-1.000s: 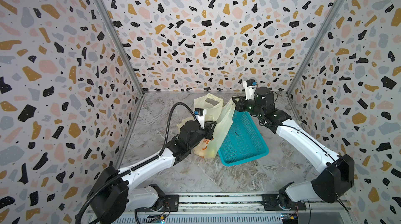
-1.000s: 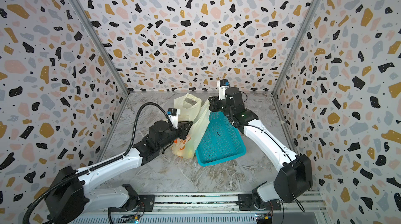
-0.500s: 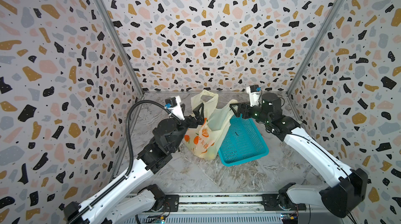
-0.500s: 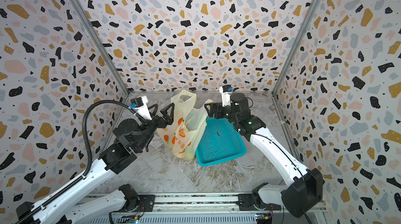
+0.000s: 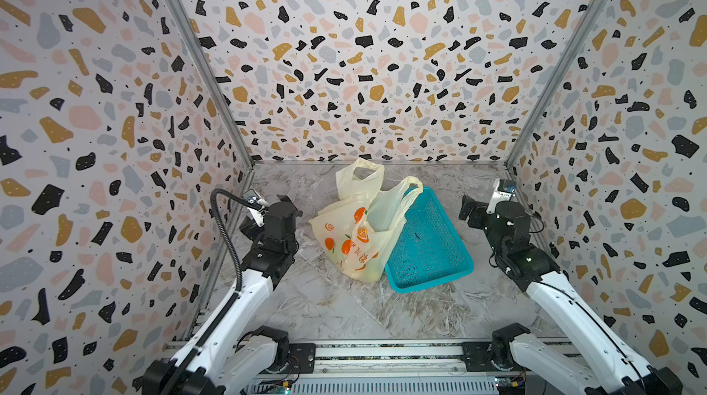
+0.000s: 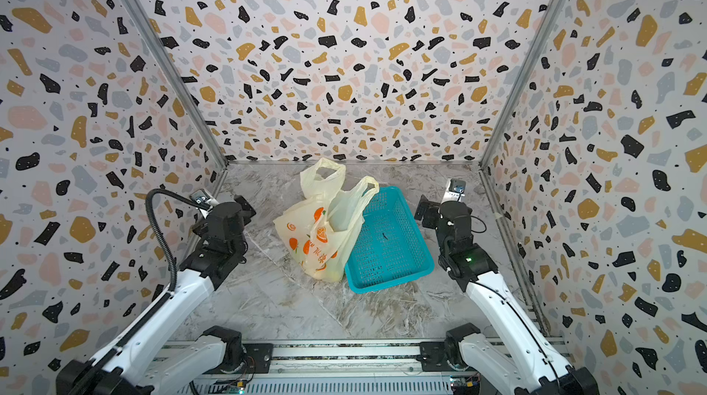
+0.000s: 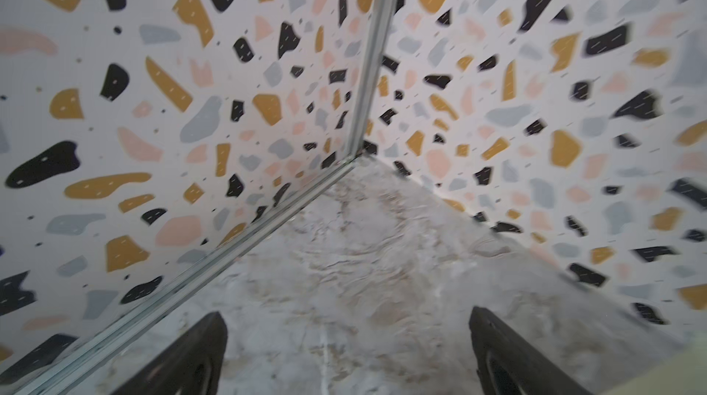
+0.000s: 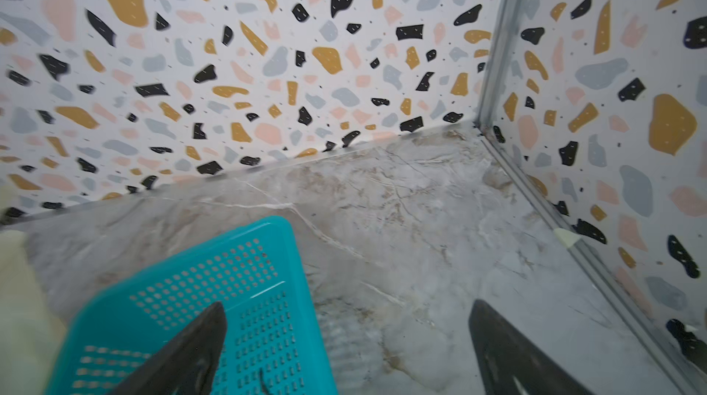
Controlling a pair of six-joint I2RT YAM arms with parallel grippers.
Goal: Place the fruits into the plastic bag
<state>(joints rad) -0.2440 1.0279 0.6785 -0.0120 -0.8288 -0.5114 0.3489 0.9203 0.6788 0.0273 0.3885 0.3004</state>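
Observation:
The plastic bag (image 5: 354, 234) (image 6: 315, 238), pale yellow with printed oranges, stands on the marble floor with its two loop handles sticking up and nothing holding it. The fruits are hidden; no loose piece shows in any view. My left gripper (image 5: 267, 215) (image 6: 222, 217) is open to the left of the bag, facing the back left corner; in the left wrist view the gripper (image 7: 346, 335) has only floor between its fingers. My right gripper (image 5: 472, 215) (image 6: 426, 215) (image 8: 346, 332) is open right of the basket, holding nothing.
A teal perforated basket (image 5: 428, 247) (image 6: 386, 243) (image 8: 248, 297) lies tilted against the bag's right side. Terrazzo walls close in the left, back and right. The arm bases and a rail (image 5: 382, 354) run along the front edge.
Both grippers have opened, let go of the bag's handles and drawn back, the left one to the left, the right one to the right. The bag now stands by itself.

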